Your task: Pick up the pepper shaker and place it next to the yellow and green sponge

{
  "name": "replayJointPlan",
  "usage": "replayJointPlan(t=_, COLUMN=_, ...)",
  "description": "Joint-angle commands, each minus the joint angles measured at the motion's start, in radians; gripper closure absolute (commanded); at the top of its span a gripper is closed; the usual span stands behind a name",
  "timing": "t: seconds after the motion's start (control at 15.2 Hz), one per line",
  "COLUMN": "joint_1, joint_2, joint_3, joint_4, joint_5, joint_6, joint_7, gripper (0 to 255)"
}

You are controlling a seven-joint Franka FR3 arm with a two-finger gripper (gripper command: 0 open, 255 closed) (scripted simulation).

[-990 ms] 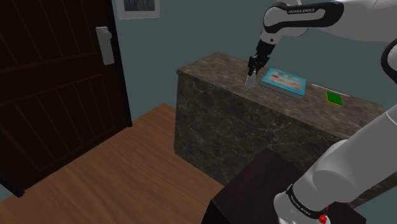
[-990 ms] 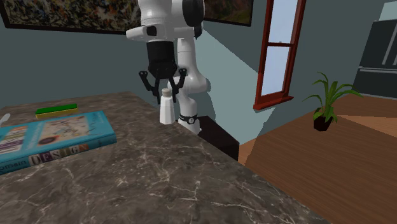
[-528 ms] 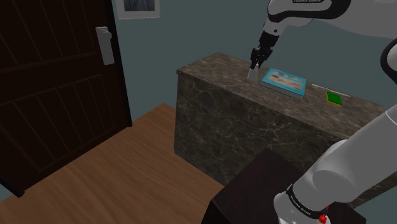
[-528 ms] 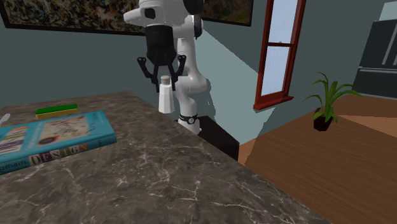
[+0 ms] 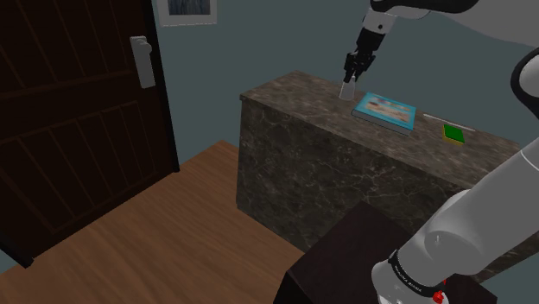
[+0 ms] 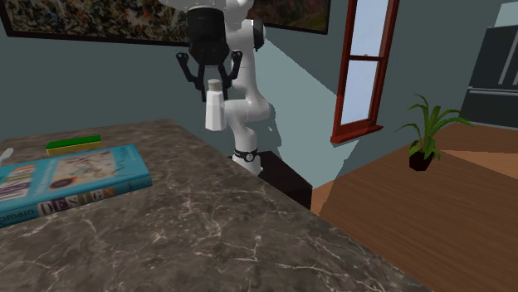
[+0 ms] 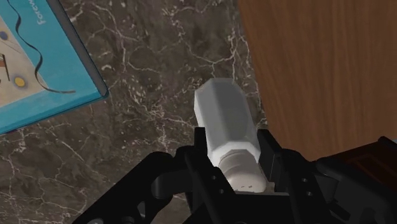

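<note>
In the wrist view the black two-finger gripper [image 7: 235, 156] is pinching the white faceted pepper shaker [image 7: 226, 121] by its cap, while the second exterior view is showing it hanging above the dark marble counter [image 6: 216, 232].

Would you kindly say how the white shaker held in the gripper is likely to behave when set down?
The shaker is tall and narrow, so it probably tips easily. It looks rigid, undeformed in the gripper. Its faceted sides likely limit rolling.

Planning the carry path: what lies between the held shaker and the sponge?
In the shoulder view, the teal book lies between the shaker and the sponge.
</note>
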Motion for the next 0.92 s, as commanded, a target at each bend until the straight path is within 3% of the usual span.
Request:
replayJointPlan(t=0.0, joint_1=0.000, joint_2=0.006, joint_3=-0.001, joint_4=0.033, joint_5=0.002, joint_6=-0.028, joint_7=-0.001, gripper=255)
replayJointPlan(t=0.59, joint_1=-0.004, joint_2=0.054, joint_3=-0.009, joint_4=0.212, joint_5=0.020, joint_6=-0.162, joint_7=-0.007, gripper=255)
replayJointPlan(t=0.86, joint_1=-0.024, joint_2=-0.021, joint_3=-0.028, joint_4=0.137, joint_5=-0.007, joint_6=-0.159, joint_7=-0.048, gripper=255)
